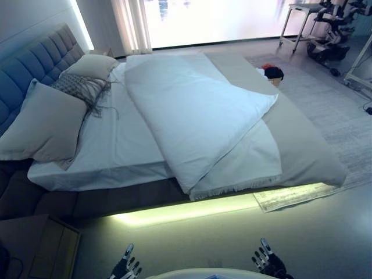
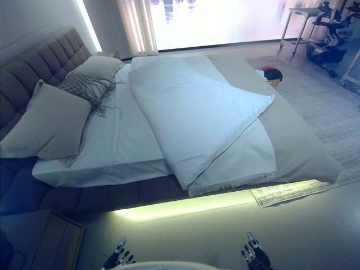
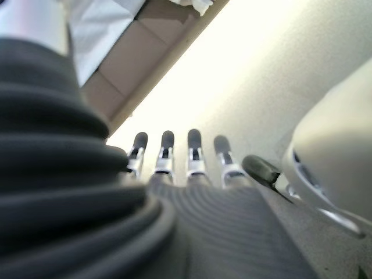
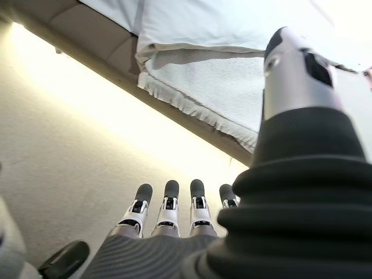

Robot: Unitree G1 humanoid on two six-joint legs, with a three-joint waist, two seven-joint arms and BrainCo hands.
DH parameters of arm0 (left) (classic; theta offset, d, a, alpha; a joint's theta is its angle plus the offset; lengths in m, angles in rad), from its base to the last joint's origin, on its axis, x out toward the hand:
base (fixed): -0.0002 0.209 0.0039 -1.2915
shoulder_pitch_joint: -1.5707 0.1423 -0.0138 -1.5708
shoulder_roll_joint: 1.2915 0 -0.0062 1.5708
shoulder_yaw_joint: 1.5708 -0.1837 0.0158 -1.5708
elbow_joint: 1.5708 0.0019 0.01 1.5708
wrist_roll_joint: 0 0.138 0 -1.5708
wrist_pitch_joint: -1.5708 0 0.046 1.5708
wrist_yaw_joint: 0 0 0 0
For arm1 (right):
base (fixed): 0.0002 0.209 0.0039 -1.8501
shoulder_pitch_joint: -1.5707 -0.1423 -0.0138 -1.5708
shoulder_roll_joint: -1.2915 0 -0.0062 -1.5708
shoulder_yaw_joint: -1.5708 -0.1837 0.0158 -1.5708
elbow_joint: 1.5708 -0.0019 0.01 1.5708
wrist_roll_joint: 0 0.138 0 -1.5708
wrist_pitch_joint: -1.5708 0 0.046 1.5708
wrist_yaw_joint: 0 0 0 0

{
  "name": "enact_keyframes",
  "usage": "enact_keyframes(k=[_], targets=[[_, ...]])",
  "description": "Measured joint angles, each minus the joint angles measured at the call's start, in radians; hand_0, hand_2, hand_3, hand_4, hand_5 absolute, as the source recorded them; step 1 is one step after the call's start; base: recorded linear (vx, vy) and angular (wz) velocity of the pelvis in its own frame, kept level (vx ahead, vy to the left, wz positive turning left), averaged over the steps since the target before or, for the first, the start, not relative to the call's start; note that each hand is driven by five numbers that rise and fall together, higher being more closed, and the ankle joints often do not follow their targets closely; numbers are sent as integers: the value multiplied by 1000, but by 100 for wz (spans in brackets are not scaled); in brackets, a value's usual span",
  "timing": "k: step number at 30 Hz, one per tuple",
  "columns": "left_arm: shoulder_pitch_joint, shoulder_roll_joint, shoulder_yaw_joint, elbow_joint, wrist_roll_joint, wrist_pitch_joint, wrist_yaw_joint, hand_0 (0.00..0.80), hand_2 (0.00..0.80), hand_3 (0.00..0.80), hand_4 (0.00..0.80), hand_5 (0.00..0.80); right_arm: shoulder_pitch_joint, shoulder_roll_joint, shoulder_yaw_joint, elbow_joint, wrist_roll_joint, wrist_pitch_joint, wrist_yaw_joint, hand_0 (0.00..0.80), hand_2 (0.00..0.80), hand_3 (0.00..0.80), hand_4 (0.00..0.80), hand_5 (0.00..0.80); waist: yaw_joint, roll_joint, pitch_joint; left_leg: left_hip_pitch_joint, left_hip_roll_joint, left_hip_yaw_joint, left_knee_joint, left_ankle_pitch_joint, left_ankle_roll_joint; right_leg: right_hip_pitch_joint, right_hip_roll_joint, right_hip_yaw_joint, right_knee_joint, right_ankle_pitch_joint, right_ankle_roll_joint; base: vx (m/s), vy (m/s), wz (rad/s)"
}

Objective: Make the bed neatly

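A bed (image 1: 35, 200) with a padded headboard (image 1: 40, 58) stands before me. A white duvet (image 1: 192, 110) lies folded and askew across the white sheet (image 1: 122, 145), its corner near the bed's near edge. A fringed white blanket (image 1: 244, 165) lies under it, also in the right wrist view (image 4: 215, 93). A grey cover (image 1: 308, 145) lies at the foot. Three pillows, one large grey (image 1: 46, 122), one knitted with tassels (image 1: 78, 87) and one beige (image 1: 90, 65), sit by the headboard. My left hand (image 1: 125, 268) and right hand (image 1: 266, 261) are open, low and empty, away from the bed.
A wooden nightstand (image 1: 49, 247) stands at lower left. A lit strip (image 1: 186, 210) glows under the bed. A basket with red and black things (image 1: 272, 73) sits beyond the bed. A patterned rug (image 1: 349, 125) lies on the right. A metal table (image 1: 299, 17) and equipment (image 1: 331, 32) stand far right.
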Motion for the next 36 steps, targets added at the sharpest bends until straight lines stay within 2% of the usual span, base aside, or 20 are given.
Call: enact_keyframes(k=[4,9,15,19,28,33,35,36], targets=[[-1,0,0,0,0,0,3,0,0,0,0,0,0,0,-6,-11,-1,-34,-36,0,0,0,0,0,0,0,0,0,0,0,0,0,0,0,0,0,0,0,0,-20,-5,0],[-2,0,0,-1,-7,1,2,0,0,0,0,0,-2,0,-6,-23,-14,-41,-107,0,0,0,0,0,0,1,0,1,0,0,0,0,0,1,1,0,0,0,0,0,0,0],[-3,0,0,-1,-7,1,2,0,0,0,0,0,-2,1,-6,-14,-103,-55,-202,0,0,0,0,0,0,0,0,2,1,2,0,0,0,2,1,1,0,0,0,4,-26,0],[-4,0,-1,0,-7,1,2,0,0,0,0,0,-2,1,-6,10,-129,-41,-246,0,0,0,0,0,0,0,1,2,2,2,0,0,0,1,2,2,0,0,0,-4,-44,0],[-11,0,0,-1,-7,3,8,0,0,0,0,0,-13,-2,-5,12,-141,34,-254,0,0,0,0,0,-1,10,26,-3,11,18,4,-3,-5,-13,11,20,0,-2,0,44,-80,-6],[-23,1,1,0,-6,4,10,0,0,0,0,0,-41,-2,17,12,-141,56,-228,0,0,0,0,0,1,12,55,-10,35,18,50,-19,-26,-14,27,32,5,-12,-16,50,-139,-10],[-41,4,3,5,-6,2,9,0,0,0,0,0,-68,-2,24,18,-158,66,-221,0,0,0,0,0,2,-1,85,-40,54,-8,127,-26,-40,-28,31,40,35,-27,-37,19,-202,-18],[-52,8,8,15,-6,1,8,0,0,0,0,0,-86,0,28,29,-185,75,-220,0,0,0,0,0,4,-21,96,-89,51,-27,212,-18,-58,-63,24,54,82,-44,-50,47,-168,-29]])
